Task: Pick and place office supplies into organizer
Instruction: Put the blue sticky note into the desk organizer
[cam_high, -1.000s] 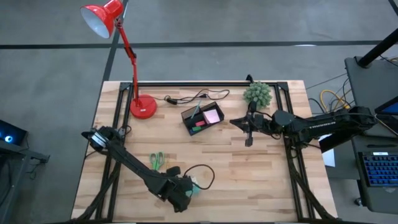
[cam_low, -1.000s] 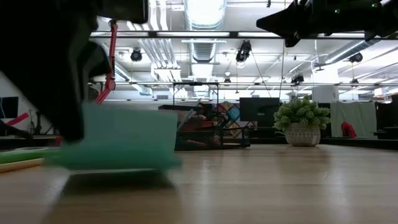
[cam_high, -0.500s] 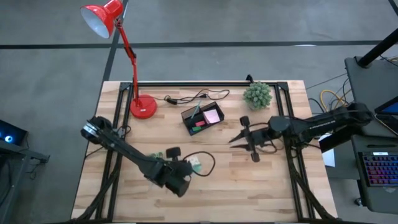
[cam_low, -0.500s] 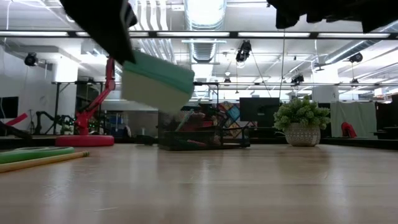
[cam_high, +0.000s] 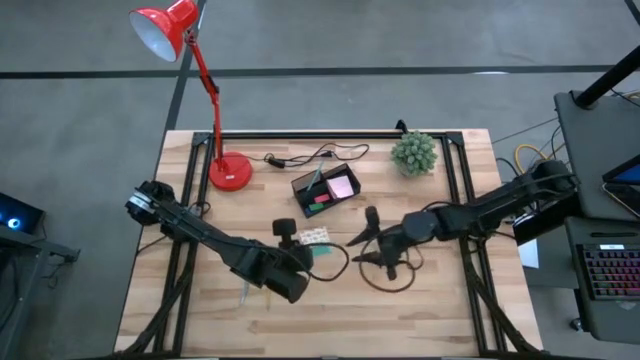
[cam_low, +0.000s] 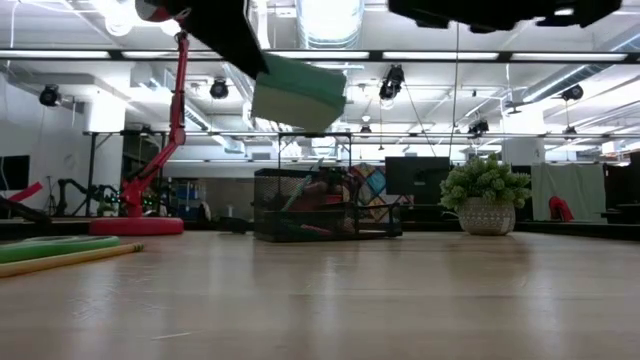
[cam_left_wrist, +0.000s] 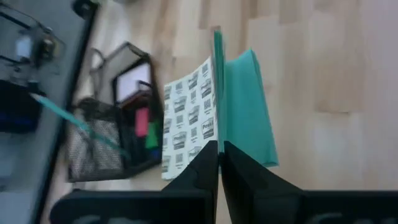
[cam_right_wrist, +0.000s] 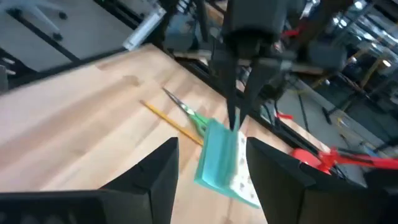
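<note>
My left gripper (cam_high: 303, 247) is shut on a teal sticky-note pad (cam_high: 317, 238) with a white printed back sheet (cam_left_wrist: 189, 118) and holds it in the air over the table's middle, on the near side of the black mesh organizer (cam_high: 325, 189). The organizer (cam_left_wrist: 118, 127) holds pink and green items. My right gripper (cam_high: 358, 250) hovers just right of the pad, open, and its fingers (cam_right_wrist: 158, 171) do not yet reach the pad (cam_right_wrist: 217, 155). Green-handled scissors (cam_right_wrist: 194, 118) and a yellow pencil (cam_right_wrist: 169, 121) lie flat on the table to the left of the pad. My left gripper pinches the pad's top edge (cam_right_wrist: 233, 129) between its two fingers, which point down from above. The teal pad and its white back sheet (cam_right_wrist: 245, 180) hang below the fingers, tilted. The pad (cam_low: 300, 95) is lifted clear of the table.
A red desk lamp stands on its round base (cam_high: 230, 173) at the far left, and a small potted plant (cam_high: 414, 152) at the far right. A black cable (cam_high: 390, 275) loops over the table under my right arm.
My left gripper has lifted the teal pad off the table near the near edge and carried it up and toward the organizer. My right gripper has moved from beside the plant toward the near left, close to the pad, and has opened.
</note>
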